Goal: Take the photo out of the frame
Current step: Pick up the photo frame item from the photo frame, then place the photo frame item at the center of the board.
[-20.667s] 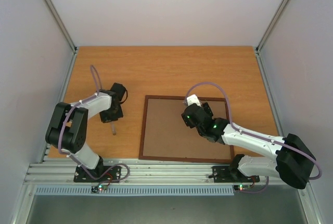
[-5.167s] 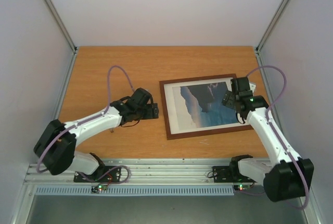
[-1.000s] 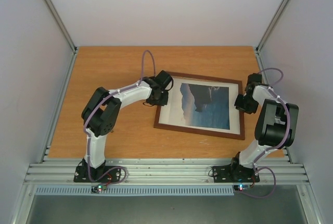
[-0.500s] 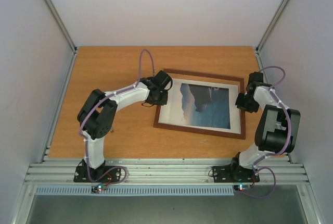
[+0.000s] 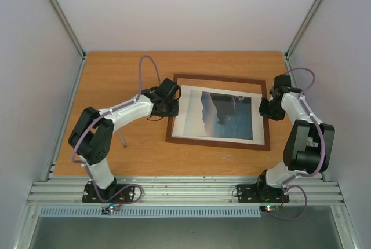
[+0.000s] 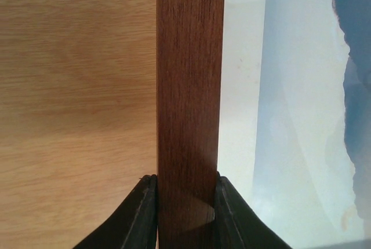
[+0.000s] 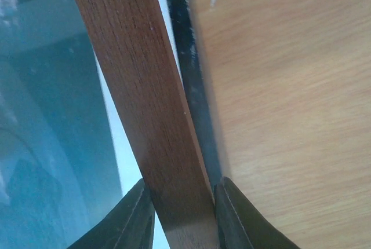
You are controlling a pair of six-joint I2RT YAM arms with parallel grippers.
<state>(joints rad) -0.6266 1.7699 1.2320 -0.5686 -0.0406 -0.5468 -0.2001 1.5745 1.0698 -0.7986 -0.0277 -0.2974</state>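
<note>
Left gripper (image 5: 169,106) is pinching the frame (image 5: 217,143) at 9 o'clock, right gripper (image 5: 267,109) is pinching it at 3 o'clock. The photo (image 5: 223,117) is lying underneath, face up.

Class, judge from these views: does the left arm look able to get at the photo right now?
Probably not: the left gripper is clamped on a rail of the frame, though the photo lies beneath it, its back edge exposed.
</note>
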